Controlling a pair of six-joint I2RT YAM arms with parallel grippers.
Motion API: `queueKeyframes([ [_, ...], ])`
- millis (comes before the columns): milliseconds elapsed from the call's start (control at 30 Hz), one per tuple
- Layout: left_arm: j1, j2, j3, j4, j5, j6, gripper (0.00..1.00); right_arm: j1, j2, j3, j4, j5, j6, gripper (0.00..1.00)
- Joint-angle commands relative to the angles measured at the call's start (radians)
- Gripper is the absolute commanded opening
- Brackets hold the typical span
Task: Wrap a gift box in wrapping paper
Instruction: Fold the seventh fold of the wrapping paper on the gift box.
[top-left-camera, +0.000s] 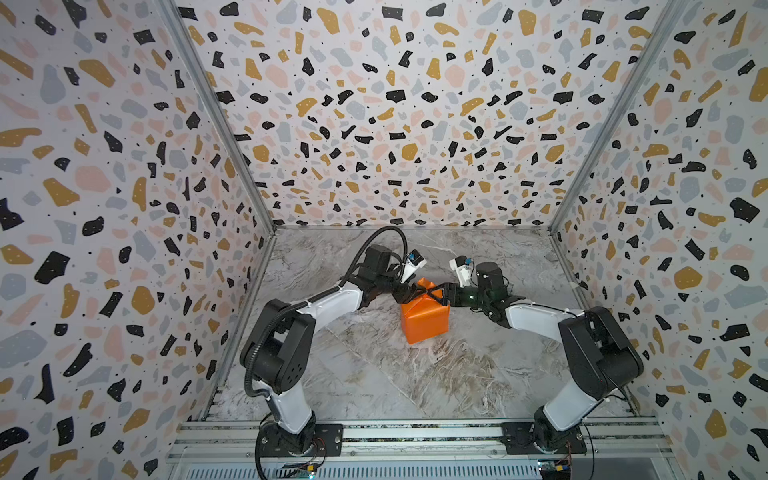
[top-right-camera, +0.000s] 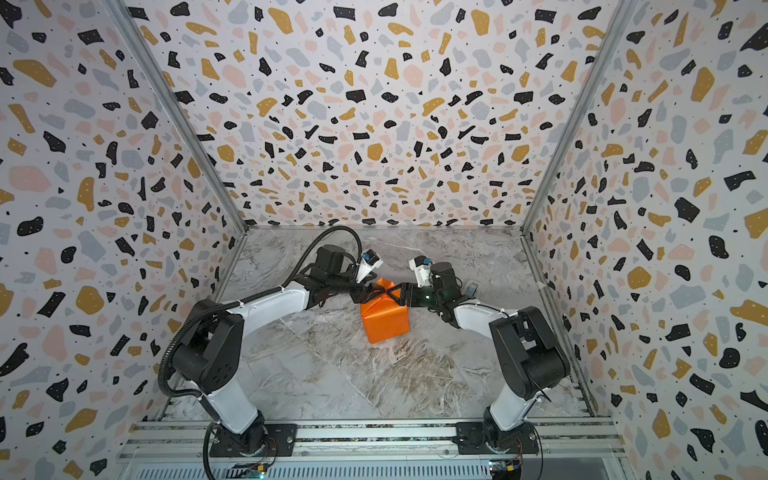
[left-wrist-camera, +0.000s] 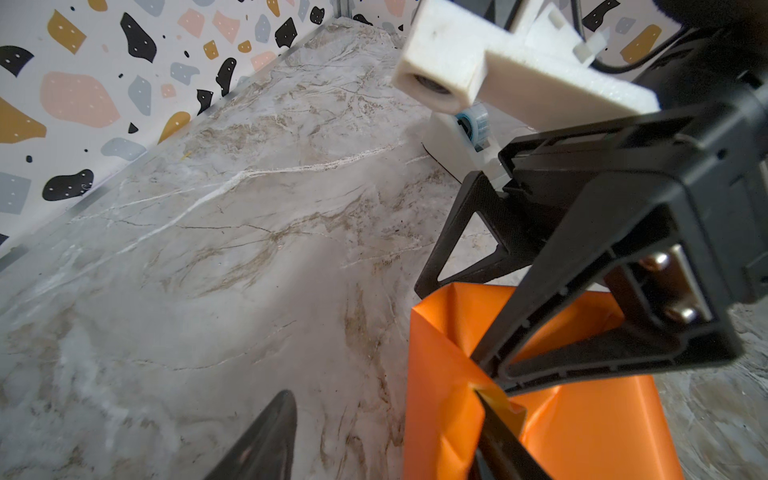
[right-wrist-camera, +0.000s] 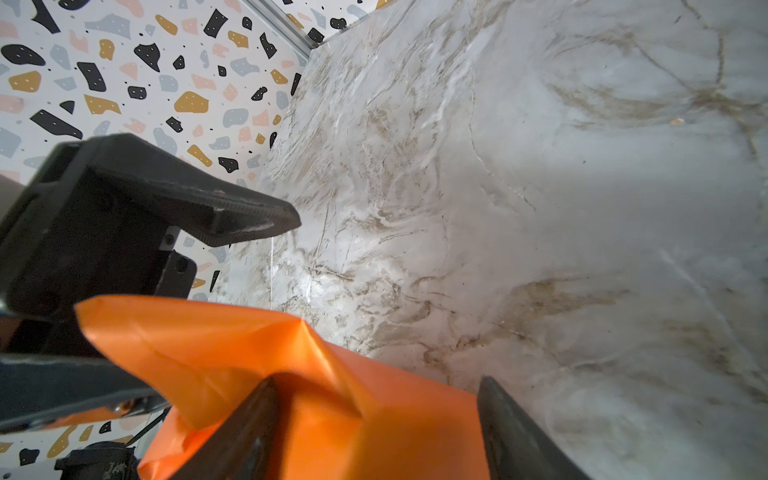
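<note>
Marble tabletop (top-left-camera: 374, 374), both arms bent inward, jaws spread, touching orange wrapping paper (top-left-camera: 424, 322).

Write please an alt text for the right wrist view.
Orange wrapping paper, folded with a raised peak, fills the lower part of the picture between the right tool's two dark fingers. The left tool reaches in beside it, above a marble table.

A grey marble-patterned table (top-left-camera: 374, 374) with brown veining fills the floor of the cell. Terrazzo-print walls (top-left-camera: 395, 104) of black, ochre, pink and grey blotches close it in at left, right and far. Along the near edge runs a metal rail (top-left-camera: 415, 434).
</note>
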Motion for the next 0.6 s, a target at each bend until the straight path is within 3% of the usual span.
queueKeyframes([
  [0,-0.003,-0.035,0.006,0.031,0.0,-0.004,0.64,0.01,-0.016,-0.021,-0.076,0.02,-0.026,0.75],
  [567,0.028,-0.209,-0.162,0.112,-0.123,-0.056,0.69,0.01,-0.016,-0.014,-0.094,0.025,-0.031,0.75],
])
